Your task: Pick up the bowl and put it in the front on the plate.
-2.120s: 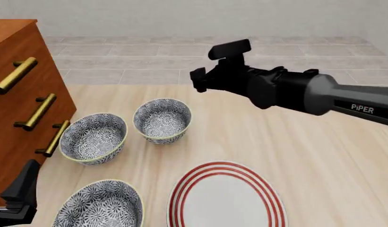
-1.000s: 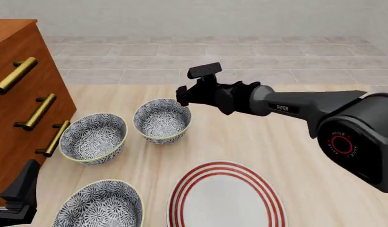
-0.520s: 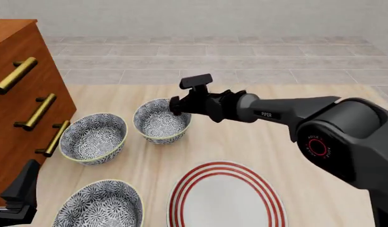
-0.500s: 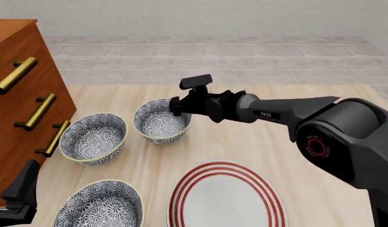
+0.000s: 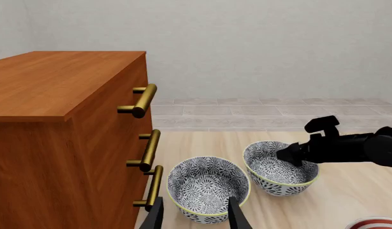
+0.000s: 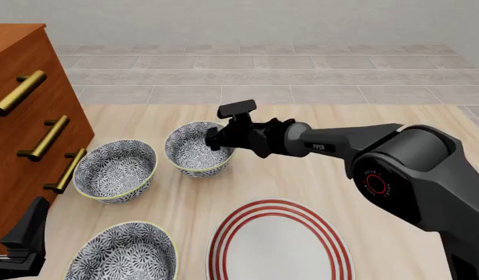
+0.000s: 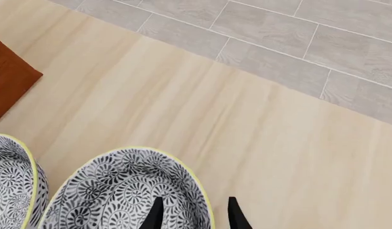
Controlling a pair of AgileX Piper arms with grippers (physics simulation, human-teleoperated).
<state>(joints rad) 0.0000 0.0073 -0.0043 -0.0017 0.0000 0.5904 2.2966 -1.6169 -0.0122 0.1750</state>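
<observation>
Three patterned bowls stand on the table. My right gripper is open at the far bowl, at its right rim. In the right wrist view one finger is inside the bowl and the other outside, with the yellow rim between them. The red-ringed plate lies at the front, right of the near bowl. My left gripper waits low at the front left, open. It faces the middle bowl from a distance and holds nothing.
A wooden drawer cabinet with brass handles stands on the left, close to the middle bowl. The table's far edge meets a tiled floor. The right arm reaches across above the table.
The right arm has come down and to the left. Its gripper was above the table behind the far bowl and now sits over that bowl's right rim. The left arm has not moved.
</observation>
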